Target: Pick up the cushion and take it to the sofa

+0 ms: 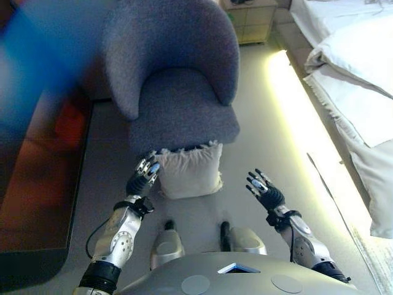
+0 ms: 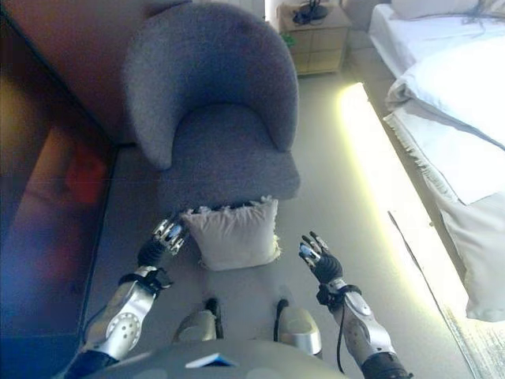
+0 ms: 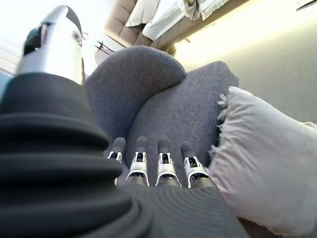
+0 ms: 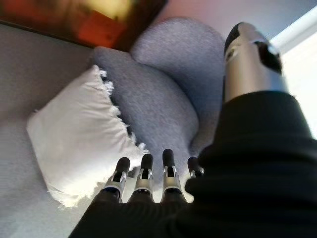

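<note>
A cream cushion (image 1: 190, 170) with a fringed top edge stands on the floor, leaning against the front of a grey rounded armchair (image 1: 178, 92). My left hand (image 1: 143, 177) is right beside the cushion's left edge, fingers straight and holding nothing. My right hand (image 1: 264, 188) hovers a short way to the cushion's right, also open and apart from it. The left wrist view shows the cushion (image 3: 267, 163) beside my fingers (image 3: 163, 163); the right wrist view shows the cushion (image 4: 79, 139) past my fingers (image 4: 146, 173).
A bed with white bedding (image 1: 356, 67) runs along the right, with a lit strip (image 1: 295, 110) at its base. A dark low cabinet (image 1: 37, 178) stands on the left. A wooden nightstand (image 2: 316, 35) sits behind the armchair. Grey carpet (image 1: 258, 147) lies between.
</note>
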